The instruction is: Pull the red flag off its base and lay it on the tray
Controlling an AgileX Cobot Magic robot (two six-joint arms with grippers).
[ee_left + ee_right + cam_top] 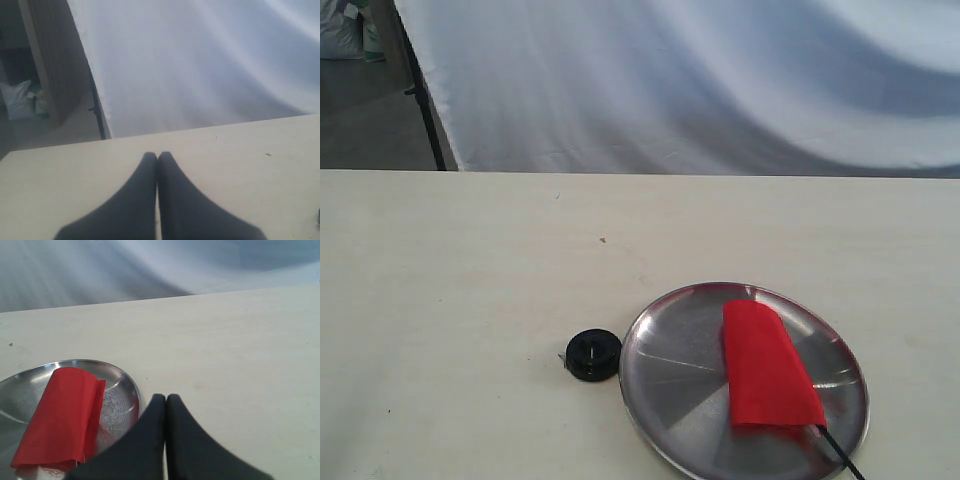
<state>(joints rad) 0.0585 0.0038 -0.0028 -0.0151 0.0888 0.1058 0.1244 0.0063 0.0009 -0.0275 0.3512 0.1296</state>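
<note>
Exterior view: catches neither gripper, so both seen only through the wrist cameras. Cuts the thin black pole (840,456) short at the frame edge, just past the rim of the tray (665,372). Leaves the pole's tip unseen.

Right wrist view: loses part of the tray and the near end of the red flag (62,415) at the picture's border and behind the dark fingers. Shows a pale mottled patch at that end of the cloth, too blurred to read.

Left wrist view: holds a dark sliver (318,217) at the very edge, too cropped to name.

Right gripper (166,397): pressed shut, fingertips touching, nothing between them. Sits just beside the tray, whose rim passes behind one finger. Has the red flag close by, lying flat inside the tray and clear of the fingers.

Left gripper (158,155): likewise closed tip to tip and empty, over bare table (240,165), with no tray or flag in its picture.

On the table in the exterior view: the base (593,354), small, round and black, just beside the tray's rim on the side away from the pole, not touching the flag.

Beyond the table's far edge: a white cloth backdrop (700,80) and a black stand leg (425,100).
</note>
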